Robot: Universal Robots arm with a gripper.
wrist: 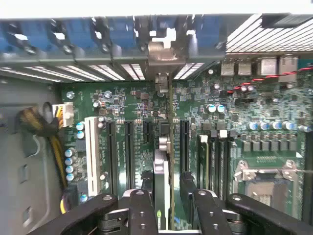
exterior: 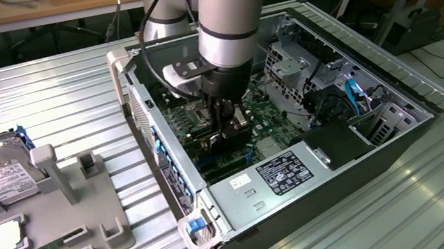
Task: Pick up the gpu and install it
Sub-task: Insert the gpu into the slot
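In the exterior view the arm [exterior: 226,27] reaches straight down into the open computer case [exterior: 390,93], its gripper [exterior: 228,135] low over the motherboard [exterior: 266,118]. The gpu [exterior: 240,122] stands on edge between the fingers, mostly hidden by them.

In the wrist view the gripper [wrist: 167,196] flanks the gpu [wrist: 163,166], seen edge-on as a thin upright card standing on the motherboard [wrist: 137,112] among the expansion slots [wrist: 128,152], its bracket [wrist: 160,54] at the case wall. Whether the fingers still grip it, I cannot tell.

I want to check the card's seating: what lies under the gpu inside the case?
Under the gpu, standing on edge between the end effector fingers, is the green motherboard with its long dark slots. The card's lower edge and the slot beneath it are covered.
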